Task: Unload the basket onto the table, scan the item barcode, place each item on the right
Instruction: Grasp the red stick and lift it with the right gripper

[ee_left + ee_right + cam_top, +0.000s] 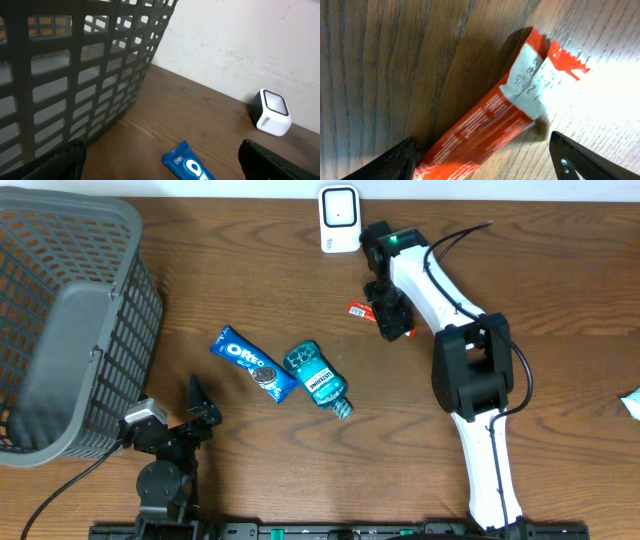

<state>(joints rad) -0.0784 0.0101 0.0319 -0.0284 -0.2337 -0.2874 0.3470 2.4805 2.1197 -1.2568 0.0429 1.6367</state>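
A red snack wrapper (490, 130) with a white printed patch lies flat on the wooden table. My right gripper (485, 167) is open and straddles it, one finger on each side; the left finger (395, 160) is close against the wrapper's edge. From overhead, the right gripper (392, 326) hovers over the wrapper (357, 309), just below the white scanner (339, 218) at the table's back edge. My left gripper (205, 412) rests open near the front left, with nothing between its fingers (280, 162). The scanner (270, 112) also shows in the left wrist view.
A blue Oreo pack (254, 364) and a teal mouthwash bottle (318, 376) lie mid-table; the Oreo pack (187, 165) sits just ahead of the left gripper. A large grey basket (70, 310) fills the left side. Something white (632, 405) pokes in at the right edge.
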